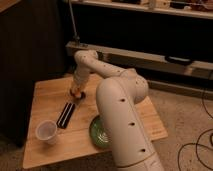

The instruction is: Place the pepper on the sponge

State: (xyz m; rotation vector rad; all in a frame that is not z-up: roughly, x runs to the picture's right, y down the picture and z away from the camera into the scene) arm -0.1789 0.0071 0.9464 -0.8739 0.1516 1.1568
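While the wooden table [47, 97] carries all the things, the big white arm [120, 100] reaches across it to its far middle part. A green bowl [97, 134] sits at the near side, partly hidden behind the arm. To its left lie a long black bar [65, 114] and a pale cup [46, 132].

The end effector [77, 91] is low, just above the table top beyond the bar, and one cannot tell whether it grips or is let loose. Nor is it clear whether the small dark patches under it are its fingers or the sponge. A bit of orange at its tip seems to be the pepper [74, 92], at or touching the sponge.

The scene probably fits one stage: the pepper is being set down on the sponge. The release calls for the pepper to lie fully on the soft block. After that, the withdrawal should go straight up, so that the small pepper does not roll off.
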